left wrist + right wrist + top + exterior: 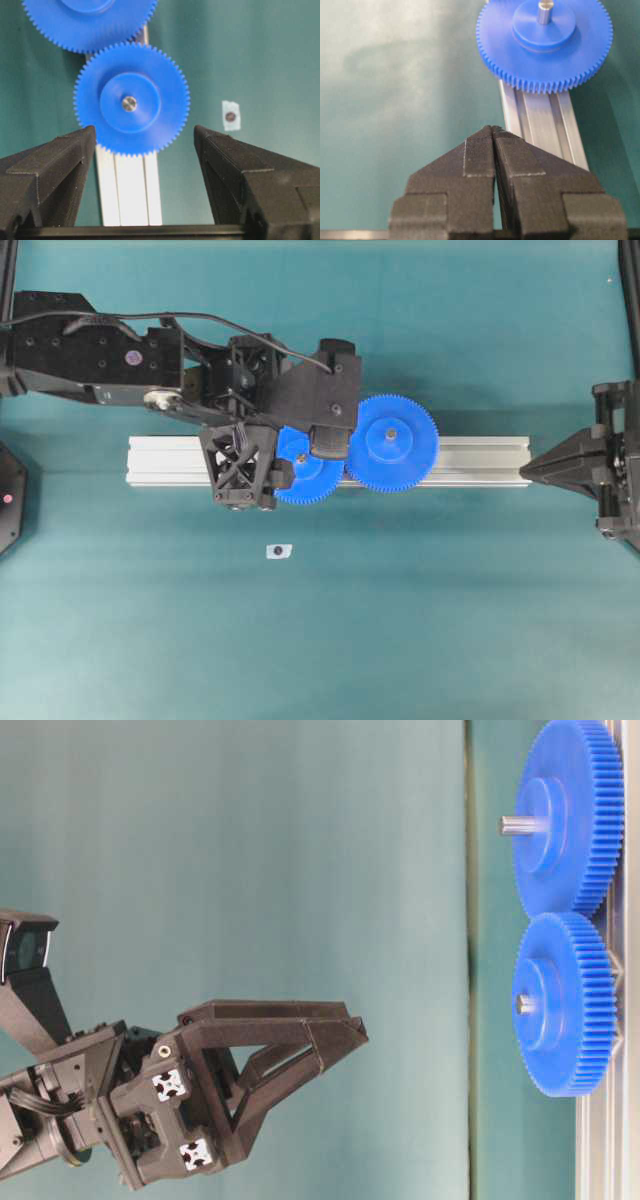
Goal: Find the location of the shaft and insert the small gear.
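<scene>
Blue plastic, toothed: the small gear sits seated on the aluminium rail, with the silvery tip of the shaft showing at the centre of its raised hub. Its teeth mesh with those of the larger gear beside it on the same rail; that gear carries its own grey pin, which stands out well past its hub. Left pincer — jaws spread wide, nothing between them — hangs over the small gear and clear of it; the table-level view shows an open gap between fingertips and gear face. Right pincer is closed, fingers pressed together and empty, near the far end of the rail. A small white tag with a dark centre lies on the teal surface, apart from the rail.
</scene>
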You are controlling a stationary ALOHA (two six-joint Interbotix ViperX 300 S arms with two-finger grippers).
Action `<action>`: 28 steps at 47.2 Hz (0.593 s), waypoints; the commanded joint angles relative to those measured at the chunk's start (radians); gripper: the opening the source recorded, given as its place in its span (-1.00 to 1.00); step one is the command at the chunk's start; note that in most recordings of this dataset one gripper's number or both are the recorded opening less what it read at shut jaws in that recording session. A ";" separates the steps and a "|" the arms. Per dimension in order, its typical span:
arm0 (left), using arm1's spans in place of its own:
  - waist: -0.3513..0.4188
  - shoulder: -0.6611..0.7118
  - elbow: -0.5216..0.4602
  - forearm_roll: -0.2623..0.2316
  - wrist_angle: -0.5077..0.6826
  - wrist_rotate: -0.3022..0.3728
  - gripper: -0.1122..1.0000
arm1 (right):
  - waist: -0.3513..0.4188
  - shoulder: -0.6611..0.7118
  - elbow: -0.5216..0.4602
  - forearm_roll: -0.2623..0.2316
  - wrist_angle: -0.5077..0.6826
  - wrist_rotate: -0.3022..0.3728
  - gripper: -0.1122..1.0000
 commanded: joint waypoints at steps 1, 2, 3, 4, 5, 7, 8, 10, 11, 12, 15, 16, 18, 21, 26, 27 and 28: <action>-0.003 -0.031 -0.011 0.003 -0.006 -0.002 0.55 | -0.002 0.006 -0.009 0.000 -0.008 0.008 -0.75; -0.003 -0.031 -0.011 0.003 -0.008 -0.002 0.55 | 0.000 0.006 -0.009 0.000 -0.006 0.008 -0.75; -0.003 -0.031 -0.011 0.003 -0.006 -0.002 0.55 | 0.000 0.006 -0.009 0.000 -0.006 0.008 -0.75; -0.005 -0.029 -0.011 0.003 -0.006 -0.002 0.55 | 0.000 0.006 -0.009 0.002 -0.008 0.008 -0.75; -0.005 -0.029 -0.011 0.003 -0.006 -0.002 0.55 | -0.002 0.005 -0.009 0.002 -0.008 0.008 -0.75; -0.005 -0.029 -0.011 0.003 -0.006 -0.002 0.55 | 0.000 0.006 -0.009 0.002 -0.008 0.008 -0.75; -0.005 -0.029 -0.011 0.003 -0.006 -0.002 0.55 | -0.002 0.006 -0.009 0.000 -0.008 0.009 -0.75; -0.003 -0.029 -0.011 0.003 -0.006 0.000 0.55 | -0.002 0.006 -0.009 0.002 -0.008 0.009 -0.75; -0.003 -0.029 -0.011 0.003 -0.006 0.000 0.55 | -0.002 0.006 -0.008 0.002 -0.008 0.009 -0.75; -0.005 -0.028 -0.011 0.003 -0.006 0.000 0.55 | -0.002 0.006 -0.009 0.002 -0.008 0.009 -0.75; -0.003 -0.029 -0.011 0.003 -0.006 0.000 0.55 | -0.002 0.006 -0.008 0.002 -0.008 0.009 -0.75; -0.005 -0.028 -0.011 0.003 -0.006 0.000 0.55 | 0.000 0.006 -0.009 0.002 -0.008 0.009 -0.75; -0.003 -0.028 -0.011 0.003 -0.006 0.000 0.55 | 0.000 0.006 -0.008 0.002 -0.008 0.009 -0.75; -0.005 -0.028 -0.011 0.003 -0.008 0.000 0.55 | -0.002 0.006 -0.006 0.002 -0.006 0.009 -0.75; -0.005 -0.026 -0.011 0.003 -0.006 0.000 0.55 | -0.002 0.006 -0.005 0.002 -0.008 0.009 -0.75; -0.003 -0.026 -0.011 0.003 -0.008 0.000 0.55 | -0.002 0.006 -0.005 0.000 -0.008 0.009 -0.75; -0.003 -0.025 -0.011 0.003 -0.008 0.000 0.55 | -0.002 0.006 -0.005 0.002 -0.008 0.009 -0.75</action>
